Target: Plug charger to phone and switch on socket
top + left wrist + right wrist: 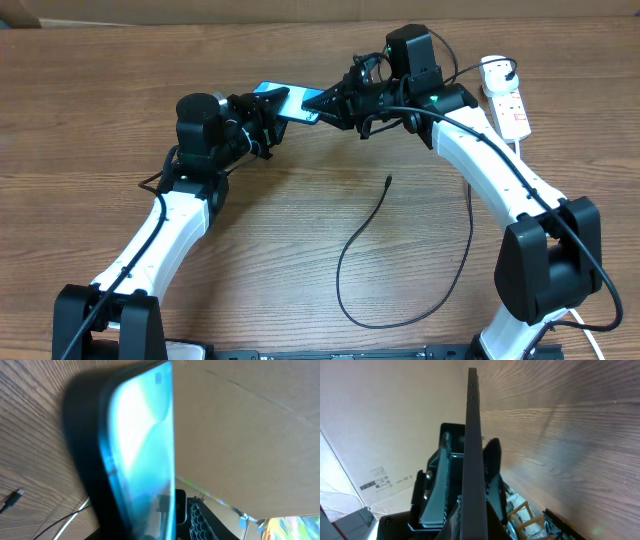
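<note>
The phone, light-blue screen and black edges, is held off the table at the back centre, between both grippers. My left gripper is closing on its left end; my right gripper is shut on its right end. The left wrist view shows the phone's screen close up. The right wrist view shows the phone edge-on between my right fingers. The charger cable's tip lies loose on the table; the cable loops forward and back to a white plug in the socket.
A cardboard wall runs along the table's back edge. The black cable's loop lies across the centre front of the table, beside the right arm's base. The cable's tip also shows in the left wrist view.
</note>
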You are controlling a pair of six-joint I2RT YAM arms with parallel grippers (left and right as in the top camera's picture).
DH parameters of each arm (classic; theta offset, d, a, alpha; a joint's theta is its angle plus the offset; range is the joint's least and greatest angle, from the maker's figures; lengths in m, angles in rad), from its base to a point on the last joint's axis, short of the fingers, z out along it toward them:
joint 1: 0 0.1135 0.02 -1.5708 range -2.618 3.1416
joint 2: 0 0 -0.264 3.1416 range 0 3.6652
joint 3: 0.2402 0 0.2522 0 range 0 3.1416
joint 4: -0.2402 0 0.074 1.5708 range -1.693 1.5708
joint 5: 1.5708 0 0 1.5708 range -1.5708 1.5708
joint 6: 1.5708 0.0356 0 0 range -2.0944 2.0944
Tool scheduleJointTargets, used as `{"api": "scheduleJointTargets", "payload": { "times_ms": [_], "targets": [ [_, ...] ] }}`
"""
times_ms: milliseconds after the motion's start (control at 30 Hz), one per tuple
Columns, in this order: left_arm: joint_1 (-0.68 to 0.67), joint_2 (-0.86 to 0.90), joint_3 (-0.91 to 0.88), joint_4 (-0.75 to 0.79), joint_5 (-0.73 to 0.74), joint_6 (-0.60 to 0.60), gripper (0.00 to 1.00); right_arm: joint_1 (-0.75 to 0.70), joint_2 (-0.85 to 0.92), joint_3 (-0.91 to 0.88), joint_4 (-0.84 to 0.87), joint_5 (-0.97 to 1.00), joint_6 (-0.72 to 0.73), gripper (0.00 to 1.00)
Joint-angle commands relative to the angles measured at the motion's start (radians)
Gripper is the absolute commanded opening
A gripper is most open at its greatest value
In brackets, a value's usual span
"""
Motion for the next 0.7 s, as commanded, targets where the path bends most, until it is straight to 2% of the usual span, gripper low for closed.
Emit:
{"api": "scheduleJointTargets", "payload": {
  "times_ms": [0, 667],
  "targets": [
    [0.003, 0.005, 0.005, 0.002, 0.003, -0.010, 0.31, -0.001, -0.006, 0.014, 0.004, -0.029, -0.031, 0.04],
    [0.005, 0.005, 0.004, -0.044, 0.032, -0.008, 0.17, -0.002, -0.006, 0.014, 0.005, -0.022, -0.042, 0.04]
  ]
}}
